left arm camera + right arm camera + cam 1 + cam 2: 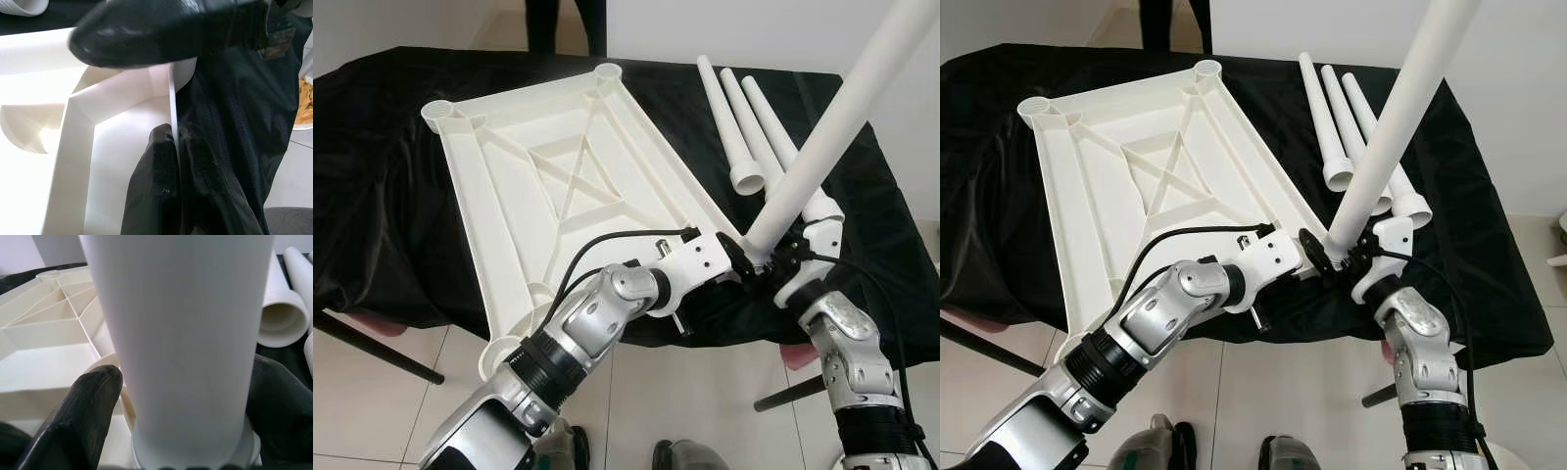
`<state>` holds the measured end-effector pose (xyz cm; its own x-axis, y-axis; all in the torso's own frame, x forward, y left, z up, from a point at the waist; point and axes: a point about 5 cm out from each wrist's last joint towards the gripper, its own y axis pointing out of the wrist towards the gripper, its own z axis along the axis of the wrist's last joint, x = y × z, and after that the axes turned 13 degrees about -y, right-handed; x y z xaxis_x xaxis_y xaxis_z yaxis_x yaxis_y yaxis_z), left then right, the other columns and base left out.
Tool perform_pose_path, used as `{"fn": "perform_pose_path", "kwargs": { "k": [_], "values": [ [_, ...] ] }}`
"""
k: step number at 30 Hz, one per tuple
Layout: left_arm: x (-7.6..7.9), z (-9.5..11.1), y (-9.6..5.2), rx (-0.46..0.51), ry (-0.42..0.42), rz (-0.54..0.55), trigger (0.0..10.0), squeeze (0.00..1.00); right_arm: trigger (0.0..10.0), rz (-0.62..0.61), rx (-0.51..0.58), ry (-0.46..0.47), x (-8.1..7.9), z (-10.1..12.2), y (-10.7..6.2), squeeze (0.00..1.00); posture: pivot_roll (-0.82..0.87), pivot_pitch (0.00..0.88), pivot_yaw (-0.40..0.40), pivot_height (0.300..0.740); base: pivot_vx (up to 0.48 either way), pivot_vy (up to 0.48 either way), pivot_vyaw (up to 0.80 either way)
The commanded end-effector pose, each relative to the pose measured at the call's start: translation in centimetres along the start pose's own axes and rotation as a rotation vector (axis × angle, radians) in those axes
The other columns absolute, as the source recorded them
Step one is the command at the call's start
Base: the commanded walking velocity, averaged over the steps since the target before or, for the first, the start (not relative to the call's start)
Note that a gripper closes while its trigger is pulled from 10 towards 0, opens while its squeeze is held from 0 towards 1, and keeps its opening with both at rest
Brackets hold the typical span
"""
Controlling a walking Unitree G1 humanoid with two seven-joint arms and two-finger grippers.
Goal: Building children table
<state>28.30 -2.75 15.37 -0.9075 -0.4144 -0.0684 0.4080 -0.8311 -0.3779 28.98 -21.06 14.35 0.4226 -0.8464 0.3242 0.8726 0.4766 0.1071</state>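
Two grippers are met at the near right corner of the tabletop [558,186], which is laid underside up on a black cloth [372,196]. The left gripper [736,257] is clamped on the thin edge wall at that corner, one finger [161,186] seen pressed to each side of it in the left wrist view. The right gripper [1356,257] is open around the base of a leg [1400,108], fingers [83,406] on either side of the tube just above its collar.

The leg stands about upright, and its foot is placed at the corner socket (whether it is seated there cannot be told). If it is pushed down at a slant, it could be jammed against the socket rim or skidded off it. The tabletop also overhangs the near edge of the cloth, so a hard sideways push could slide it, and only the thin wall is being held to resist that.

The left arm is reached forward and to the right, elbow bent, wrist turned in towards the corner. The right arm is reached forward from the near side, forearm stretched out towards the corner.

Farther back, three spare legs [744,117] are laid side by side to the right of the tabletop, and two empty sockets [607,73] are seen at its far corners.
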Motion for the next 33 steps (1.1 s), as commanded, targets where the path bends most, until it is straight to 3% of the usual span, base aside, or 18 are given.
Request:
{"fn": "perform_pose_path", "kwargs": {
  "k": [1,14,15,16,18,19,32,33],
  "values": [
    [0.4,-1.2,0.2,-0.077,-0.002,-0.066,10.0,0.0,10.0,0.016,-0.007,-0.002,0.1,-0.4,-0.2,0.0,-0.06,0.108,0.033,0.74,0.0,0.0,0.0],
    [0.1,-1.1,0.0,-0.076,0.001,-0.056,10.0,0.0,10.0,0.079,-0.042,-0.044,1.2,-2.4,0.0,0.0,-0.05,0.111,0.041,0.74,0.0,0.0,0.0],
    [0.0,-1.0,0.0,-0.075,0.0,-0.054,10.0,0.0,7.4,0.078,-0.044,-0.044,1.2,-2.5,0.0,0.0,-0.05,0.111,0.041,0.74,0.0,0.0,0.0],
    [0.0,-1.0,0.0,-0.074,-0.001,-0.052,10.0,0.0,3.9,0.076,-0.048,-0.046,1.2,-2.6,0.0,0.0,-0.05,0.111,0.041,0.74,0.0,0.0,0.0],
    [0.0,-1.0,0.0,-0.074,-0.001,-0.051,10.0,0.0,3.9,0.073,-0.053,-0.047,1.1,-2.6,0.0,0.0,-0.05,0.111,0.041,0.74,0.0,0.0,0.0],
    [0.0,-1.0,0.0,-0.073,-0.001,-0.051,10.0,0.0,0.0,0.072,-0.048,-0.038,1.1,-2.7,0.0,0.0,-0.05,0.109,0.04,0.74,0.0,0.0,0.0],
    [0.0,-0.9,0.0,-0.073,0.003,-0.05,10.0,0.0,0.0,0.039,-0.003,0.024,0.7,-2.7,0.0,0.0,-0.05,0.107,0.032,0.74,0.0,0.0,0.0],
    [0.0,-0.9,0.0,-0.072,0.001,-0.046,10.0,0.0,6.5,0.008,-0.007,0.038,0.2,-2.5,0.3,0.0,-0.05,0.106,0.029,0.74,0.0,0.0,0.0]
  ]
}}
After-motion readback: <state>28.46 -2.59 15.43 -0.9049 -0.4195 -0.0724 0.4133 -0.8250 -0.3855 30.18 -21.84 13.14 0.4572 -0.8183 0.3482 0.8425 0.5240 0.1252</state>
